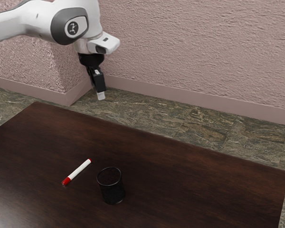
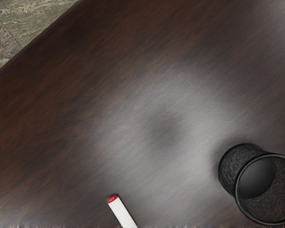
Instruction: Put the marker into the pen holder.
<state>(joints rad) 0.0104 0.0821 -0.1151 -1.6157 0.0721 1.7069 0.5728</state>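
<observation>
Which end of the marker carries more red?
The long red end, toward the exterior view's left; the other end has just a small red tip.

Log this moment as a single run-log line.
gripper: raised, away from marker | marker: lying on table, beside pen holder | pen holder: upright | status: marker not yet picked up
</observation>
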